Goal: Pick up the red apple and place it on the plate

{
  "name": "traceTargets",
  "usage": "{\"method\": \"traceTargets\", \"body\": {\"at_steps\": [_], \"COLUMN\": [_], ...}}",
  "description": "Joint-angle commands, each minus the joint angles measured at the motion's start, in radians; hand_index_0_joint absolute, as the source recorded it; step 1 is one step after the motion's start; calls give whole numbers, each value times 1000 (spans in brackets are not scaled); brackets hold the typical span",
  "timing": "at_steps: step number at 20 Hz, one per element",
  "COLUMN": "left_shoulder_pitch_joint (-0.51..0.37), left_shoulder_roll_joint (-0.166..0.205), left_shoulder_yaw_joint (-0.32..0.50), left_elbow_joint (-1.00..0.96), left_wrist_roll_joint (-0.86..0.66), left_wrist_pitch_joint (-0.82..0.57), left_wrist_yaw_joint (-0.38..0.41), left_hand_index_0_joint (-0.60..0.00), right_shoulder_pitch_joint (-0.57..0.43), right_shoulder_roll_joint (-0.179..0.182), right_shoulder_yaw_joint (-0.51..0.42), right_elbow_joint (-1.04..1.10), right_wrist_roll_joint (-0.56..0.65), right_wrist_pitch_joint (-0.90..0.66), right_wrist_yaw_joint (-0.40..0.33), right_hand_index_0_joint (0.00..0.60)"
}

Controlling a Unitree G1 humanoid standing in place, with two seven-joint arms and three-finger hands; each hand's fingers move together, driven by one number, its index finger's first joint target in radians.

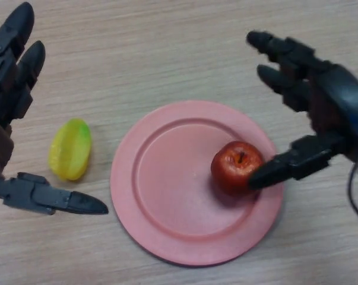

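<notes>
A red apple (236,166) sits on the pink plate (167,196), on its right side, stem up. My right hand (321,107) is open just right of the plate. Its thumb (285,167) reaches in and touches or nearly touches the apple's right side, and its fingers (282,50) are spread above and beyond the plate's far right rim. My left hand (9,71) is open at the left edge, with its thumb (54,200) pointing toward the plate.
A yellow-green fruit (70,148) lies on the wooden table (167,53) between my left hand and the plate.
</notes>
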Motion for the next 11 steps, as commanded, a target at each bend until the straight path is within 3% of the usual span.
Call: {"method": "traceTargets", "body": {"at_steps": [1, 4, 6, 11], "left_shoulder_pitch_joint": [-18, -27, -35, -64], "left_shoulder_roll_joint": [38, 35, 49, 59], "left_shoulder_yaw_joint": [43, 65, 62, 31], "left_elbow_joint": [-56, -64, -73, -108], "left_wrist_roll_joint": [12, -51, -62, -24], "left_wrist_pitch_joint": [-72, -69, -53, -5], "left_wrist_yaw_joint": [18, 39, 48, 71], "left_hand_index_0_joint": [0, 0, 0, 0], "right_shoulder_pitch_joint": [33, 158, 186, 190], "right_shoulder_roll_joint": [-37, -49, -53, -79], "right_shoulder_yaw_joint": [-99, -147, -161, -175], "right_elbow_joint": [-129, -260, -325, -408], "right_wrist_roll_joint": [145, 305, 374, 445], "right_wrist_pitch_joint": [-74, -104, -73, -1], "right_wrist_yaw_joint": [-37, -63, -96, -88], "right_hand_index_0_joint": [0, 0, 0, 0]}}
